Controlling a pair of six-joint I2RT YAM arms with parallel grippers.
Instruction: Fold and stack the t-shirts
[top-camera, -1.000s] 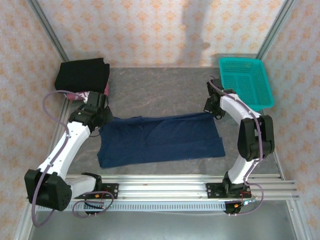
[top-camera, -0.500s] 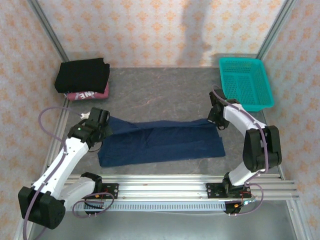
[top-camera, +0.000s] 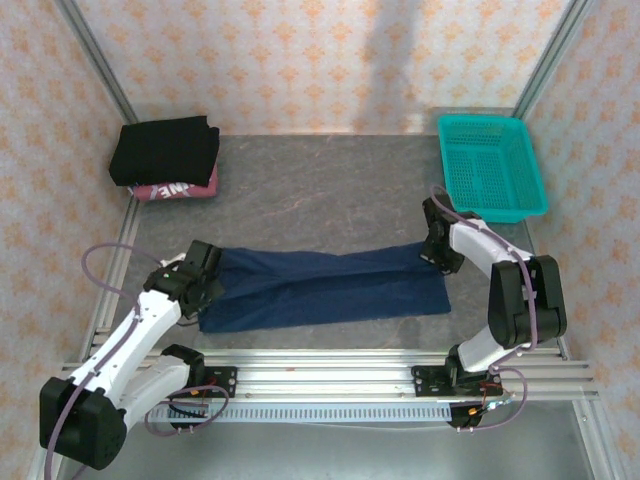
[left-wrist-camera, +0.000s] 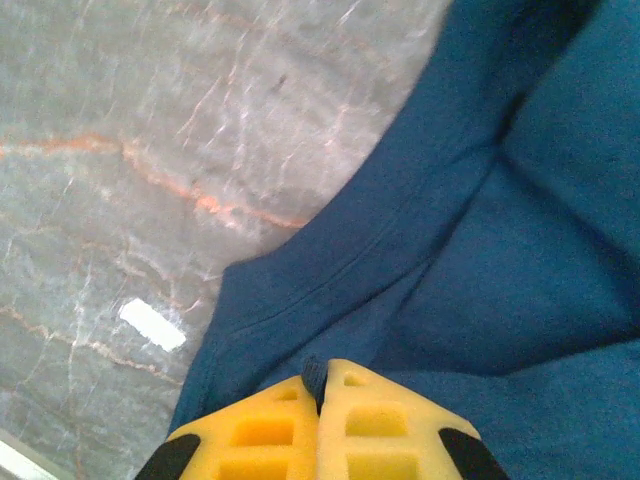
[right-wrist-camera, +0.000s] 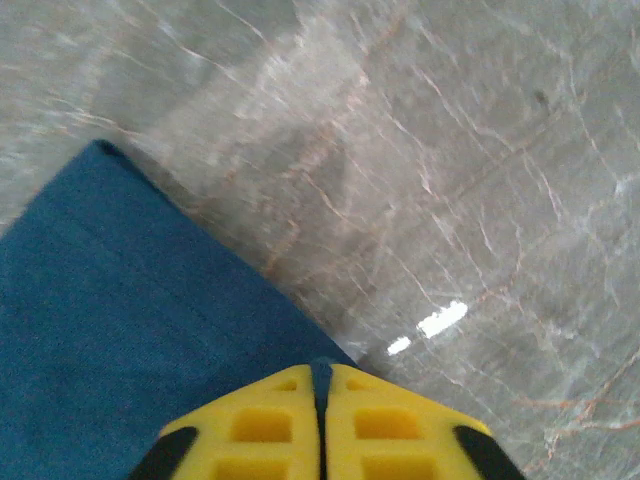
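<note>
Grey marbled table (top-camera: 320, 180), patterned walls (top-camera: 300, 60) behind. You have one navy t-shirt (top-camera: 330, 285) lying in a long flat band between the arms. Left gripper (left-wrist-camera: 318, 372) — jaws pressed together, pinching the shirt's left edge. Right gripper (right-wrist-camera: 321, 368) — jaws together on a sliver of cloth at the shirt's right corner. Beyond the shirt's left end, well apart: a folded black t-shirt (top-camera: 165, 148) stacked on a pink t-shirt (top-camera: 175, 189). Beyond its right end: a teal basket (top-camera: 492, 165).
</note>
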